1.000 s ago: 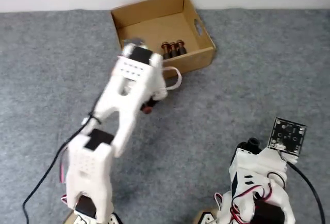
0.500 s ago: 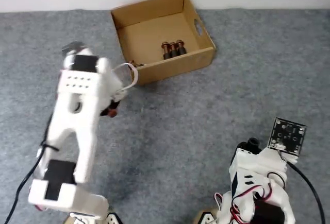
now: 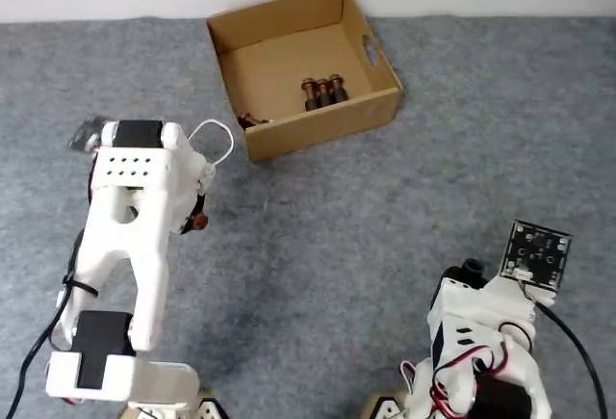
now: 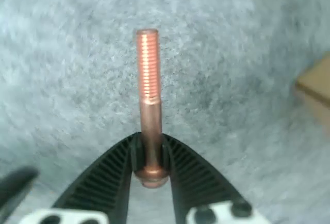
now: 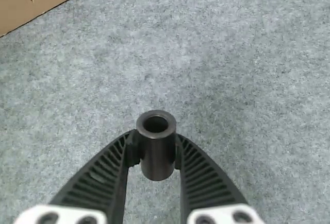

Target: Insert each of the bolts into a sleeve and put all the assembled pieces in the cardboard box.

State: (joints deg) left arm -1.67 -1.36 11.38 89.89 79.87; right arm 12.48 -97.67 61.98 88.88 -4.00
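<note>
Left wrist view has your left gripper (image 4: 151, 154) pinching a copper bolt (image 4: 148, 95) near its head. Your right gripper (image 5: 154, 154) clamps a black sleeve (image 5: 156, 144). Three assembled pieces (image 3: 323, 91) lie inside the cardboard box (image 3: 327, 125), well apart from both.

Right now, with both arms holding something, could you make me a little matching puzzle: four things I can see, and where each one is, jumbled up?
Things:
1. bolt
2. sleeve
3. assembled pieces
4. cardboard box

Places:
A. inside the cardboard box
B. clamped in the right gripper
C. standing on the grey mat
D. clamped in the left gripper

Pairs: 1-D, 2-B, 3-A, 4-C.
</note>
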